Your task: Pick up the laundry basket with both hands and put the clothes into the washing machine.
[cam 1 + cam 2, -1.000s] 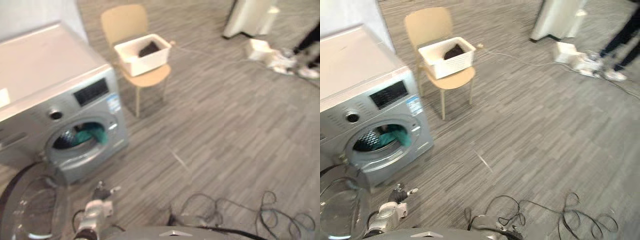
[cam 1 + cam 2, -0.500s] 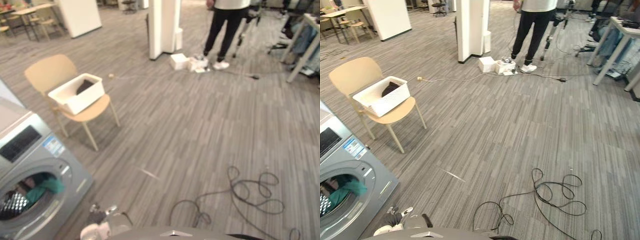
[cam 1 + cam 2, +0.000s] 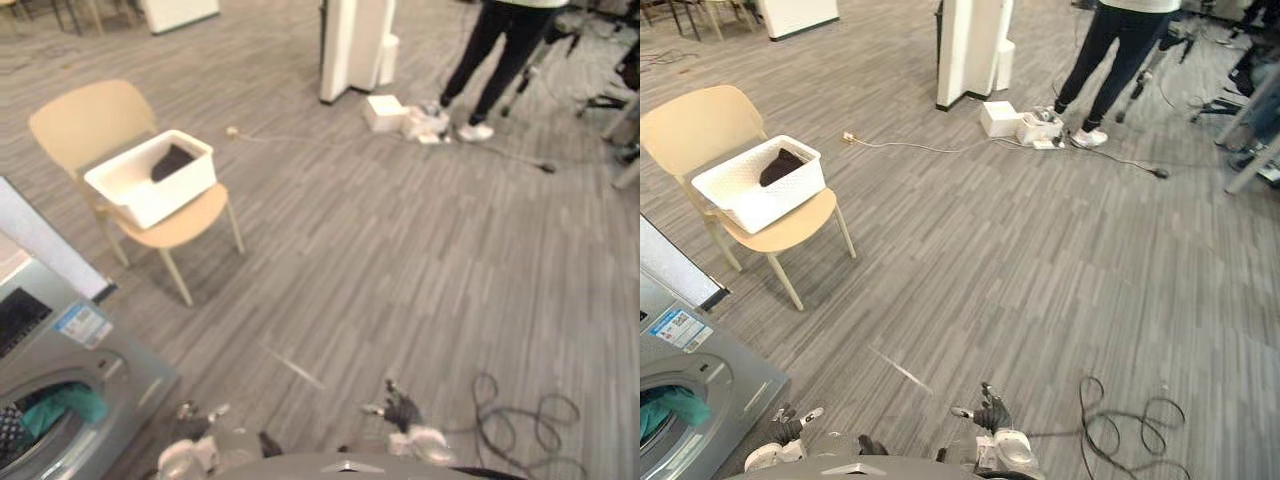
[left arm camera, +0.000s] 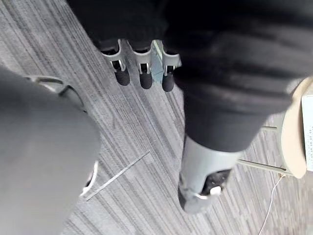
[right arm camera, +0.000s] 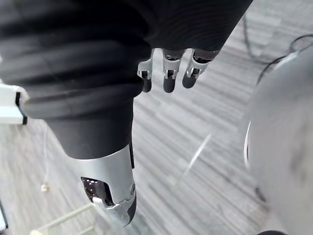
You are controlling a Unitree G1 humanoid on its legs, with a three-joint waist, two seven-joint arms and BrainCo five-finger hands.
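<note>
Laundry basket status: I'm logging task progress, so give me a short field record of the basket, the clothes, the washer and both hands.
basket: white laundry basket on the seat of the tan chair, not held
basket contents: dark garment
washer: washing machine at the robot's lower left, teal cloth in its drum opening
left hand: low over the floor, fingers relaxed, empty
right hand: low over the floor, fingers relaxed, empty
bystander: person standing to the right of the white pillar

A tan chair (image 3: 695,120) is set on the grey carpet floor (image 3: 1040,250). A person's legs (image 3: 1108,60) are seen near a white pillar (image 3: 970,40), with a white box (image 3: 998,118) between.
</note>
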